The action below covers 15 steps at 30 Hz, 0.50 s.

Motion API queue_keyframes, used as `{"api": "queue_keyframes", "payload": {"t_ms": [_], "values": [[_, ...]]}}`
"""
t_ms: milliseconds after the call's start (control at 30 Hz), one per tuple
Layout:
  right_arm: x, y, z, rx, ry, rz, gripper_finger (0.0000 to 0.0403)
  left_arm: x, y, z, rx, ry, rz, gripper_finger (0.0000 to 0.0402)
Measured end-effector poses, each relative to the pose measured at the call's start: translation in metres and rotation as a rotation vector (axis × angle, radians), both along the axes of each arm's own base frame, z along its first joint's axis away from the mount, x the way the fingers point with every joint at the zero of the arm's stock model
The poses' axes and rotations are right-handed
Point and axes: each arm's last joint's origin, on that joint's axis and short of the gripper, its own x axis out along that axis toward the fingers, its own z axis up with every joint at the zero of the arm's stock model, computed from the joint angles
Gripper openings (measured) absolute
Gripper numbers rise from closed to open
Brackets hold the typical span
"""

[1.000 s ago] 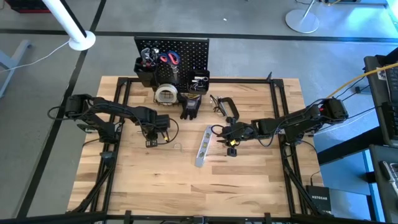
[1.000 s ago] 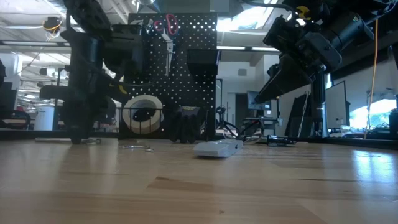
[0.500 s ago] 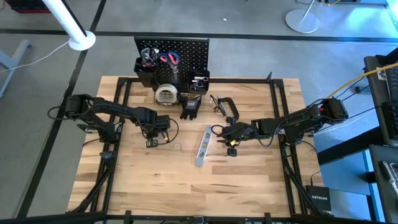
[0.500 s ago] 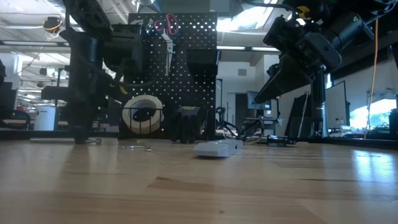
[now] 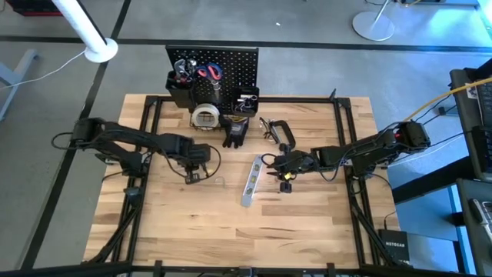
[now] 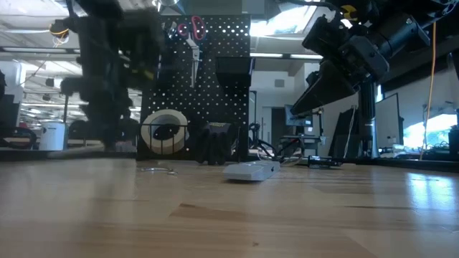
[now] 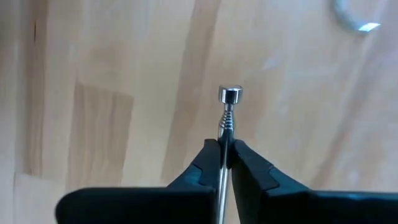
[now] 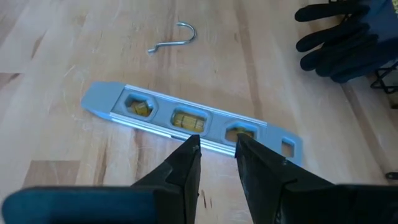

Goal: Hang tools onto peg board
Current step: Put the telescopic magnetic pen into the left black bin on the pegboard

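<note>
The peg board [image 5: 223,65] stands upright at the far edge of the wooden table [image 5: 200,219], and everything else is placed here in relation to it. On its face hang a pair of red-handled scissors [image 5: 209,73], with black bins [image 5: 181,91] fixed lower down. At the foot of the board a pale tape roll [image 5: 204,116] sits in a wire holder, and just beside the roll a pair of black gloves [image 5: 235,132] lies on the table. A black C-clamp [image 5: 282,132] lies a little farther from the board, beyond the gloves.

The left gripper [image 5: 194,174] hovers in front of the peg board, out from the tape roll. Its fingers [image 7: 205,168] are pinched narrow on a thin silver rod with a small cylindrical head [image 7: 230,95], the rod pointing out past the fingertips over bare wood. In the low view this arm shows blurred.

The right gripper [image 5: 278,165] is farther from the peg board than the C-clamp, near the silver level bar [image 5: 251,181]. The level bar lies flat on the table, well out from the board, with three vial windows along its body. In the right wrist view the two fingers [image 8: 186,165] stand a small gap apart and hold nothing, with the level just ahead of their tips. A small metal hook [image 8: 174,36] lies on the wood beyond the level, apart from it, between the level and the left gripper.
</note>
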Motion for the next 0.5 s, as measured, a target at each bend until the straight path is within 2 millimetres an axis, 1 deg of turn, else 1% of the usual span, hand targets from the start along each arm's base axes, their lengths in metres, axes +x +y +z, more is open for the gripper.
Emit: {"api": "queue_keyframes", "payload": {"t_ms": [67,233,400,500], "values": [[0.0,0.0,0.0,0.005,0.001,0.002,0.0106,0.0,-0.004,0.01,-0.004,-0.071,0.002,0.0012],[0.0,0.0,0.0,0.014,0.0,0.001,0.0106,-0.006,-0.009,0.036,0.007,-0.23,0.021,0.001],[0.001,0.0,0.001,0.015,-0.016,0.001,0.0106,-0.014,-0.009,0.062,0.032,-0.414,0.047,0.0012],[0.001,0.0,0.002,0.012,-0.023,0.004,0.0106,-0.021,-0.008,0.083,0.078,-0.563,0.059,0.0011]]}}
